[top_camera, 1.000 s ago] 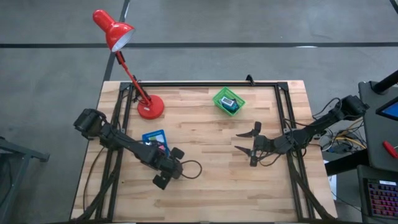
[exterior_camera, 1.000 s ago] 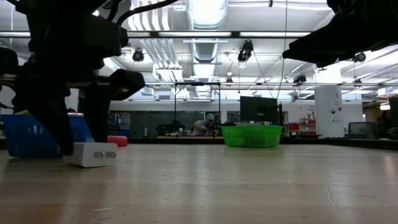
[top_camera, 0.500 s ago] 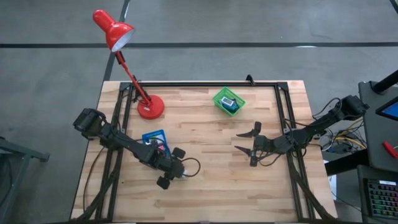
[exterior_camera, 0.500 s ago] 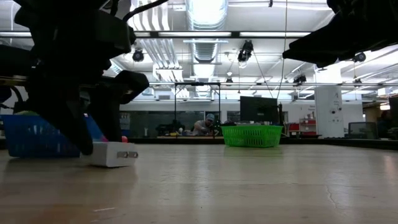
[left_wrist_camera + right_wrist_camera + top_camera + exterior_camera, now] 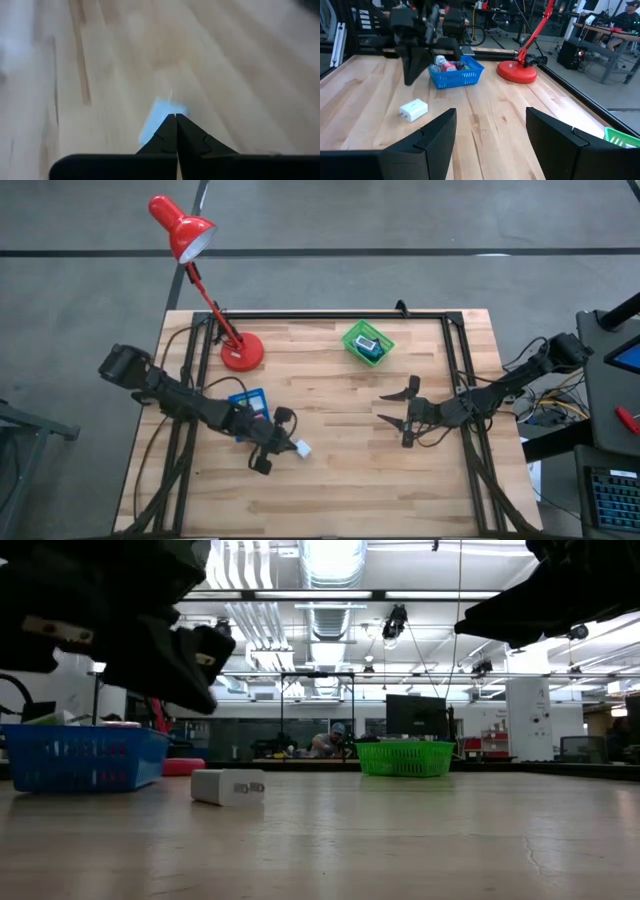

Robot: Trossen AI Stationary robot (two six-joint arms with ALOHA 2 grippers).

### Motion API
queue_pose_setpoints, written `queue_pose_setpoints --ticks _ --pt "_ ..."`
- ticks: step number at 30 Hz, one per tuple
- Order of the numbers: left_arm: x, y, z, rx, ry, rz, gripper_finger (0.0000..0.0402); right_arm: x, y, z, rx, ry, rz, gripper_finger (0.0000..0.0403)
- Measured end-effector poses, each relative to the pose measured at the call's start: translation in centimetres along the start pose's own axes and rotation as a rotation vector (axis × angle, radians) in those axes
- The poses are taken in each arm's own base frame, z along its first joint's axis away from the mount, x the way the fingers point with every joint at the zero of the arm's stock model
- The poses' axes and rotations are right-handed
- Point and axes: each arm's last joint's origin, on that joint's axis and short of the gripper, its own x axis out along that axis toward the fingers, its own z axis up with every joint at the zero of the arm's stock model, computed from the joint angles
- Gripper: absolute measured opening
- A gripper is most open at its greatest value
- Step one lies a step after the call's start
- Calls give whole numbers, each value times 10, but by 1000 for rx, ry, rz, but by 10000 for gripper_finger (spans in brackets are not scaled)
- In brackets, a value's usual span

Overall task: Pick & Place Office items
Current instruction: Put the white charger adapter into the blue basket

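Observation:
A white block [image 5: 302, 448] lies flat on the wood table, left of centre, showing in the low view [image 5: 228, 786] and beyond my left fingertips in the left wrist view [image 5: 162, 112]. My left gripper [image 5: 270, 442] hangs just left of it, shut [image 5: 176, 117] and raised off the table [image 5: 185, 670], touching nothing. My right gripper [image 5: 397, 405] waits open, right of centre [image 5: 490, 130]. Several small pieces lie in the blue tray [image 5: 457, 75]. A dark piece lies in the green basket [image 5: 368, 342].
The blue tray [image 5: 248, 402] stands just behind my left gripper. The red lamp's base [image 5: 241, 352] sits at the far left, the green basket far of centre. A black frame [image 5: 330, 314] edges the table. Bare wood stretches between the two grippers and along the near edge.
The white block has slid along the table toward its right and now lies clear of my left gripper. My left gripper has risen off the table and drawn back a little toward the blue tray. My right arm has kept still.

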Motion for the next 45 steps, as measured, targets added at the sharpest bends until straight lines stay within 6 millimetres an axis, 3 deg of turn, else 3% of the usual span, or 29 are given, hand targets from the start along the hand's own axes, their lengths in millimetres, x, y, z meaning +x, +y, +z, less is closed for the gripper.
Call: queue_pose_setpoints --ticks 3,8,14,18,21,28,34,45 --pt "-4 0 0 27 81 -24 2 0 0 0 0 -1 0 231" --pt "-9 2 19 85 146 -58 39 0 0 0 1 -1 -1 231" --pt "-5 6 45 147 183 -76 134 0 0 0 -1 1 -1 231" --pt "0 10 55 163 255 -82 212 0 0 -1 1 8 -1 231" --pt "10 12 55 180 315 -92 241 0 0 -2 3 17 -1 231" --pt "40 17 44 205 523 -129 247 0 0 -3 4 23 -1 231" --pt "60 19 41 229 569 -145 246 0 0 -3 2 26 -2 231" --pt "69 28 34 216 589 -147 236 0 0 -5 6 42 -3 231"
